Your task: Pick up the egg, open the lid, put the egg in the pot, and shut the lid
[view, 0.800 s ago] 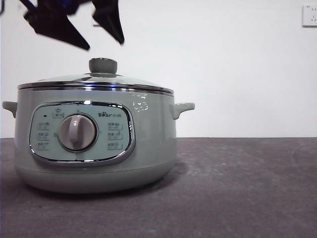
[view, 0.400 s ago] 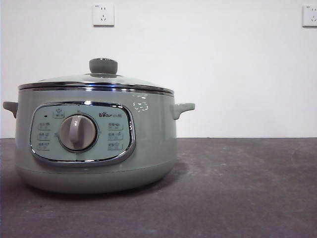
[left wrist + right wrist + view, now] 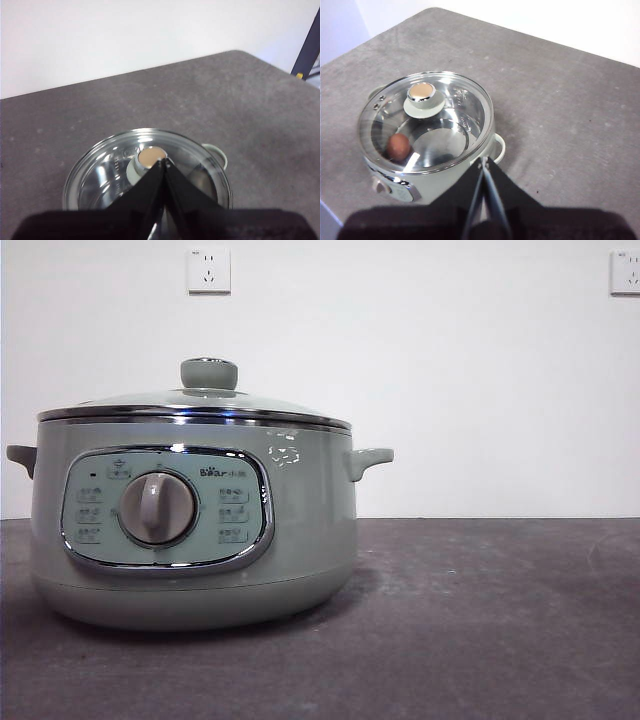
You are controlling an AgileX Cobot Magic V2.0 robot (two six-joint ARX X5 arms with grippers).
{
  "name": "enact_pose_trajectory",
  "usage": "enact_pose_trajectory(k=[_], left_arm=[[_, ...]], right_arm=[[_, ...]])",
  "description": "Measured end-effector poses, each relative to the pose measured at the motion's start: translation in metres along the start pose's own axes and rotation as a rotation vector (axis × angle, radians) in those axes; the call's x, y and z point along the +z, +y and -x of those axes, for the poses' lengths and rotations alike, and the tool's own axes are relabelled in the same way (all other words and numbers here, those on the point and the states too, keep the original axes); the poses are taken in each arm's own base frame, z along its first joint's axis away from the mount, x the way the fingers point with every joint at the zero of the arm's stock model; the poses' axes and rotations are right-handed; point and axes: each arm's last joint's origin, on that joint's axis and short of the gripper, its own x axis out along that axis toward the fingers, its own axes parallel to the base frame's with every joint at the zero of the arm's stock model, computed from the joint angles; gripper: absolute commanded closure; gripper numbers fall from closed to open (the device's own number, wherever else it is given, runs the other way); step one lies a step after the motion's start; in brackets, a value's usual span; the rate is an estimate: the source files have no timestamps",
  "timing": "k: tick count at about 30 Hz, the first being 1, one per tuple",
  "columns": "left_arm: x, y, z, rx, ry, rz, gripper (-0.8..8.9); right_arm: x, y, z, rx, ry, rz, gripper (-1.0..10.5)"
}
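Each wrist view shows a matte black plastic gripper with two flat, wedge-shaped jaws tapering to a sharp point: left gripper [image 3: 164, 162] and right gripper [image 3: 484, 161]. Both broaden into a dark, blurred block along the frame's bottom edge.

Two wall sockets [image 3: 208, 269] above a dark grey table [image 3: 480, 620].

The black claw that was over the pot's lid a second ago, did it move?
Yes. It has gone up out of the front view; the wall socket it covered now shows above the lid's knob.
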Motion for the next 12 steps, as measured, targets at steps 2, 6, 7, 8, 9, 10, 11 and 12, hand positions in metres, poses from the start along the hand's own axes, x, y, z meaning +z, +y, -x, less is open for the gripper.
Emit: enact_pose_trajectory(k=[2, 6, 7, 8, 9, 10, 11, 12], left_arm=[[-0.002, -0.001, 0.003, -0.010, -0.009, -0.027, 8.22], [-0.017, -0.002, 0.007, 0.010, -0.048, -0.056, 8.22], [-0.024, -0.002, 0.007, 0.009, -0.051, -0.060, 8.22], [-0.032, -0.002, 0.007, 0.005, -0.047, -0.064, 8.22], [-0.038, -0.001, 0.008, 0.001, -0.042, -0.067, 8.22], [-0.045, -0.001, 0.007, -0.003, -0.030, -0.070, 8.21], [-0.049, -0.001, 0.008, -0.005, -0.010, -0.073, 8.16], [-0.050, -0.001, 0.009, -0.006, 0.006, -0.072, 8.16]], right_arm=[[-0.012, 0.001, -0.008, 0.002, -0.034, -0.006, 9.6], [-0.034, 0.001, -0.015, 0.007, -0.124, -0.017, 9.6], [-0.040, 0.001, -0.016, 0.007, -0.131, -0.019, 9.6], [-0.046, 0.001, -0.017, 0.007, -0.126, -0.018, 9.6], [-0.051, 0.001, -0.019, 0.006, -0.111, -0.016, 9.6], [-0.055, 0.001, -0.020, 0.005, -0.086, -0.013, 9.6], [-0.057, 0.001, -0.021, 0.003, -0.064, -0.010, 9.5], [-0.058, 0.001, -0.022, 0.003, -0.051, -0.008, 9.5]])
